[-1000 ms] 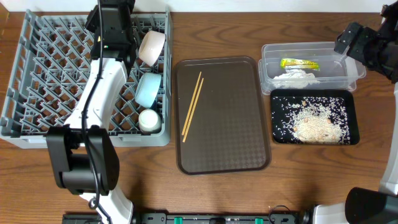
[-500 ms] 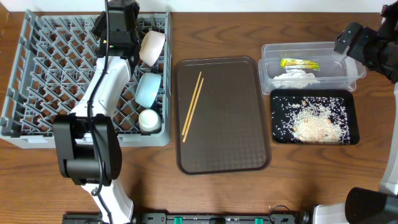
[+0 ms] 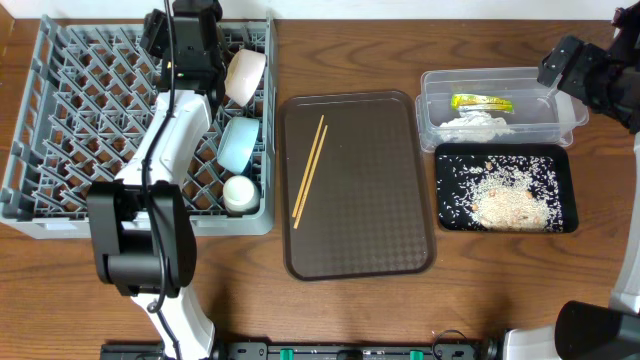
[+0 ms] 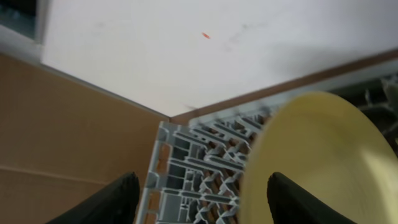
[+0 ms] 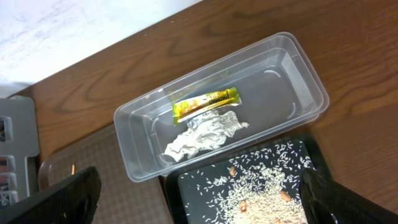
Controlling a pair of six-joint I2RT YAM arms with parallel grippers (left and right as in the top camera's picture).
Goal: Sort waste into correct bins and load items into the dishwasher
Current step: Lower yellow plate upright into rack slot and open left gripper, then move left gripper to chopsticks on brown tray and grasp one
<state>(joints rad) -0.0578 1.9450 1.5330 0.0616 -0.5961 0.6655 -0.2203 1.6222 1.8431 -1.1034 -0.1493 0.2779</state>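
Observation:
My left gripper (image 3: 186, 28) (image 4: 205, 200) hangs over the back of the grey dishwasher rack (image 3: 80, 120) (image 4: 205, 165), jaws open. The yellow plate (image 4: 317, 155) stands on edge in the rack. Its rim lies between the fingers, and the right finger (image 4: 298, 199) is in front of it. A pinkish-white bowl (image 3: 245, 75), a light blue bowl (image 3: 238, 143) and a white cup (image 3: 240, 192) sit along the rack's right side. The chopsticks (image 3: 310, 170) lie on the brown tray (image 3: 370, 210). My right gripper (image 3: 556, 63) (image 5: 202, 199) is open above the bins.
The clear tub (image 3: 430, 80) (image 5: 311, 81) holds the yellow-green wrapper (image 3: 480, 102) (image 5: 205, 104) and crumpled paper (image 3: 475, 122) (image 5: 205, 135). The black tray (image 3: 447, 215) in front of it holds rice scraps (image 3: 510, 195) (image 5: 261, 193). A wall runs behind the table.
My left jaws have gone from shut on the plate to open, leaving the plate standing in the rack. The right arm has not moved.

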